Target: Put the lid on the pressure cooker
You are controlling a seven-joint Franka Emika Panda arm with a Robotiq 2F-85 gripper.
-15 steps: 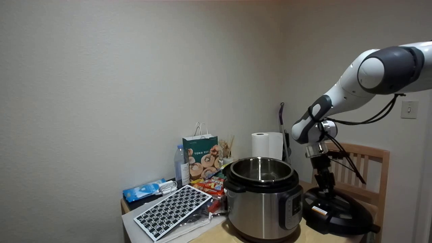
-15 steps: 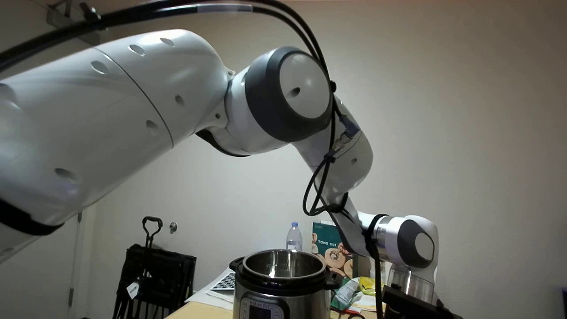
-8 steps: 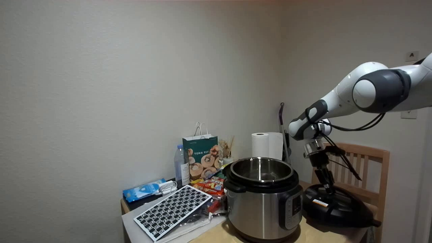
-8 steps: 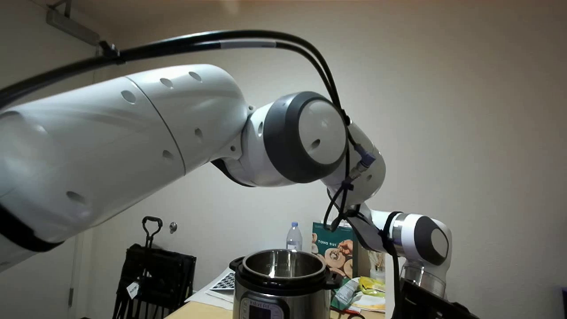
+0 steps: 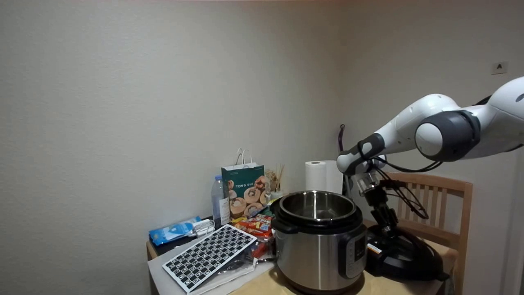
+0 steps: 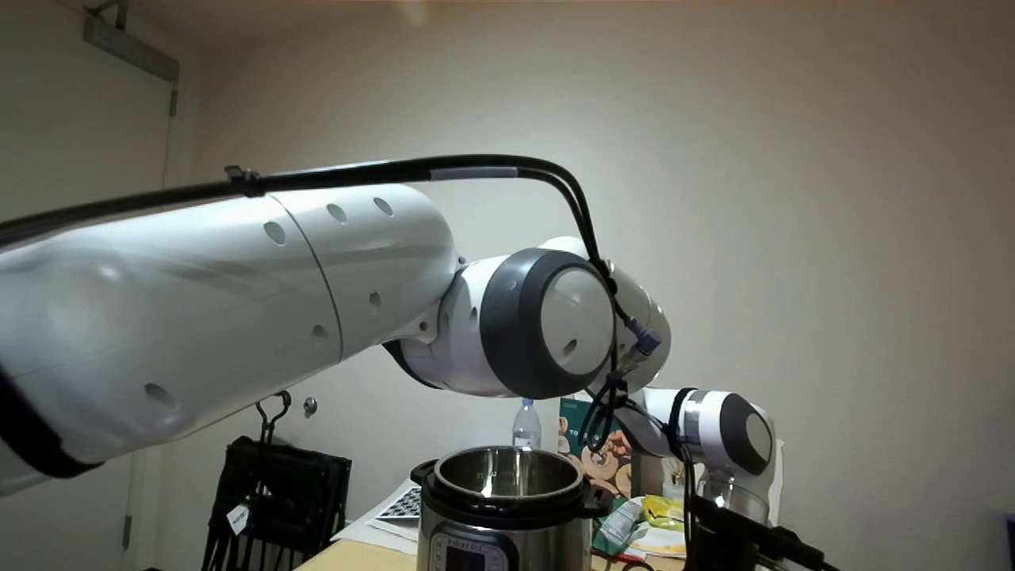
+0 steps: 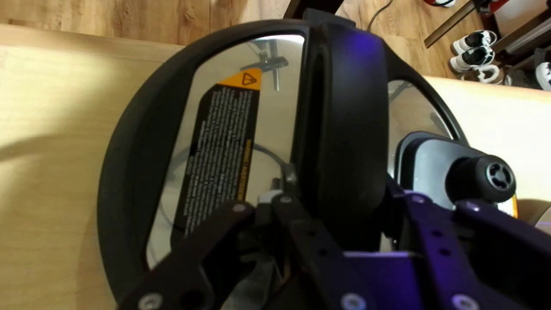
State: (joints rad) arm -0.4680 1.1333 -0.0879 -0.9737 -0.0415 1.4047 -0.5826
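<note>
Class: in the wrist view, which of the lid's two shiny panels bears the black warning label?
The left panel: the label lies on it, while the right panel sits across the handle, beside the valve.

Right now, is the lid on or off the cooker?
Off: the gripper holds the lid beside the cooker, which stands open in both exterior views.

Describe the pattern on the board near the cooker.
The board is checkered black and white, clearest in an exterior view.

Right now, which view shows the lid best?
Wrist view: lid largest, handle and warning label showing. In an exterior view it's smaller, beside the pressure cooker; in an exterior view with the door, it's unseen.
</note>
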